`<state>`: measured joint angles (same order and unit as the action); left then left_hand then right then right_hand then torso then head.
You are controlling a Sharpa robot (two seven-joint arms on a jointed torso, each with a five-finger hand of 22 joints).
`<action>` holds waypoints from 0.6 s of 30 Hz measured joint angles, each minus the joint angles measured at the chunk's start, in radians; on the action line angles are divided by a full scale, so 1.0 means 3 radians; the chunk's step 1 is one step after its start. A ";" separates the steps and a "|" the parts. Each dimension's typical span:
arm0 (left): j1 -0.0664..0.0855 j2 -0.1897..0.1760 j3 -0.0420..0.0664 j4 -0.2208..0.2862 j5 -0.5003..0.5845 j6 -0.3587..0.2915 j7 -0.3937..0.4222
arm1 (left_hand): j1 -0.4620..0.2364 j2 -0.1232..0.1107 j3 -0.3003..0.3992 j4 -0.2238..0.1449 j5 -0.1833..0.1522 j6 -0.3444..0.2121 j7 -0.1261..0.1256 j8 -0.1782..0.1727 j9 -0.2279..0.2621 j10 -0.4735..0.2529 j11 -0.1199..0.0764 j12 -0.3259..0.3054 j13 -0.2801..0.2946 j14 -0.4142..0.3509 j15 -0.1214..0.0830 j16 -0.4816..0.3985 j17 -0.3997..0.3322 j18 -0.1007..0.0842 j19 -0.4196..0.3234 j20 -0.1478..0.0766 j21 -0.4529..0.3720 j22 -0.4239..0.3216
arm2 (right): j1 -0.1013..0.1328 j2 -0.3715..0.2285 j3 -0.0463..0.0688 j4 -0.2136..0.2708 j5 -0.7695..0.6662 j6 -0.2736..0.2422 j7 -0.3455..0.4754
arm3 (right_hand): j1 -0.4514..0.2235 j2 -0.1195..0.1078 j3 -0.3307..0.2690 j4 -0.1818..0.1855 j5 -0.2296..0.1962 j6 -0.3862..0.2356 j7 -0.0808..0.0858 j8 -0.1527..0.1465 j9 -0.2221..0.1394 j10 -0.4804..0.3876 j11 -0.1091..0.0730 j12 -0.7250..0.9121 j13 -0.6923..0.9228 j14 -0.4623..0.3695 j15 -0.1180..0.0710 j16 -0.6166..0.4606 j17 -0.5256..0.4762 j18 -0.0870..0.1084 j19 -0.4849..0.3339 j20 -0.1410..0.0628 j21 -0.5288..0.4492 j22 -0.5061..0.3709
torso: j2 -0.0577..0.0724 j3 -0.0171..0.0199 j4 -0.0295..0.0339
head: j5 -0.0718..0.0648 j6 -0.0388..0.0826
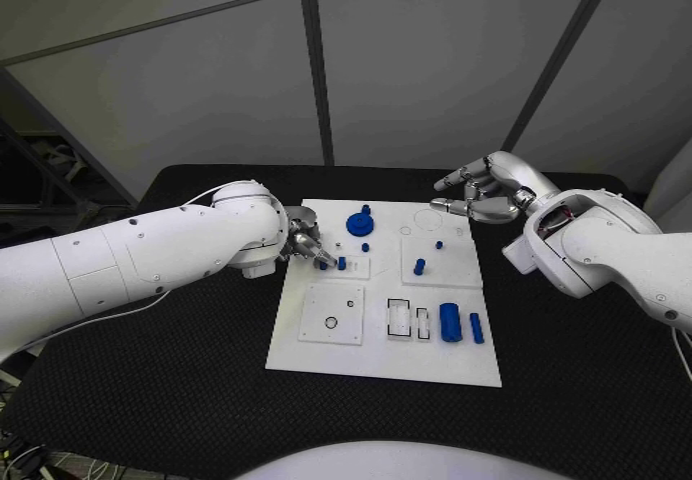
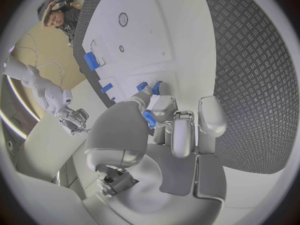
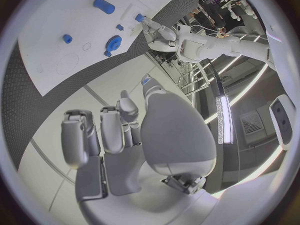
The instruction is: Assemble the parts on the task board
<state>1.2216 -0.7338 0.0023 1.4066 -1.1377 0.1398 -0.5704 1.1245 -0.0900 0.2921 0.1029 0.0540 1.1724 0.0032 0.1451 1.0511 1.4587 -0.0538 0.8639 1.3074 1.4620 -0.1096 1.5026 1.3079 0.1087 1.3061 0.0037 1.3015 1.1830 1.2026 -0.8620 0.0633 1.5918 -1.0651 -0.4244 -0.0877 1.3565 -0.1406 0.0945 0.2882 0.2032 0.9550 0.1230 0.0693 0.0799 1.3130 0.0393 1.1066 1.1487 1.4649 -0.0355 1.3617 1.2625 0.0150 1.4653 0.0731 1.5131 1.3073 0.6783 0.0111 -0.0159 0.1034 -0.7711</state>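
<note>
From the head camera, the white task board (image 1: 384,340) lies flat on the black, textured table (image 1: 144,380). The left hand (image 1: 307,244) sits at the board's far-left edge, fingers drawn together on a small blue part (image 1: 340,264) at their tips. Just beyond that hand stands a blue gear-shaped part (image 1: 359,219); a short blue peg (image 1: 420,266) rises further off, toward the other arm. A fat blue cylinder (image 1: 451,322) and a slim blue bar (image 1: 476,327) lie by two rectangular recesses (image 1: 408,319), well away from either hand. The right hand (image 1: 480,192) hovers off the board's far corner, fingers loosely apart, holding nothing.

In the left wrist view, the silver left hand (image 2: 164,119) pinches a blue part (image 2: 149,119) between thumb and fingers, with more blue pieces just beyond the fingertips on the smooth white board (image 2: 162,25).

The right wrist view shows the right hand (image 3: 125,135) empty, fingers spread, well clear of the board (image 3: 69,30), where the toothed gear (image 3: 113,43) and a rounded cylinder (image 3: 104,6) rest.
</note>
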 measured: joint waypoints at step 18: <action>-0.0014 -0.0031 -0.0005 -0.0016 0.0004 -0.0129 -0.0001 | -0.0073 -0.0289 -0.0334 0.0642 0.0000 -0.0014 0.0038 -0.0058 0.0043 0.0018 -0.0005 -0.0001 0.0000 0.0011 -0.0011 0.0000 0.0000 0.0000 0.0000 0.0000 0.0000 0.0012 | 0.0000 -0.0006 0.0000 0.0000 0.0000 -0.0001 0.0003 | 0.0000 0.0000 0.0000 0.0000 0.0000 0.0000 0.0000 0.0000 -0.0001 0.0000 0.0000 0.0000 -0.0010 0.0000 0.0000 0.0000 -0.0014 0.0000 0.0000 0.0000 0.0000 0.0000 | -0.0001 -0.0003 0.0000 | -0.0008 0.0026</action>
<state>1.2174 -0.7433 0.0008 1.4019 -1.1364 0.1010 -0.5708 1.1025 -0.1767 0.1919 0.2955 0.0539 1.1683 0.0145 0.1277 1.0639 1.4640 -0.0552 0.8635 1.3073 1.4652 -0.1128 1.5026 1.3079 0.1087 1.3060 0.0038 1.3015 1.1865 1.2026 -0.8637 0.0633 1.5918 -1.0650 -0.4246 -0.0868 1.3565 -0.1406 0.0945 0.2882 0.2032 0.9550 0.1230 0.0693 0.0797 1.3130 0.0393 1.1065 1.1458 1.4649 -0.0355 1.3617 1.2583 0.0150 1.4653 0.0731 1.5131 1.3073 0.6780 0.0102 -0.0159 0.1010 -0.7634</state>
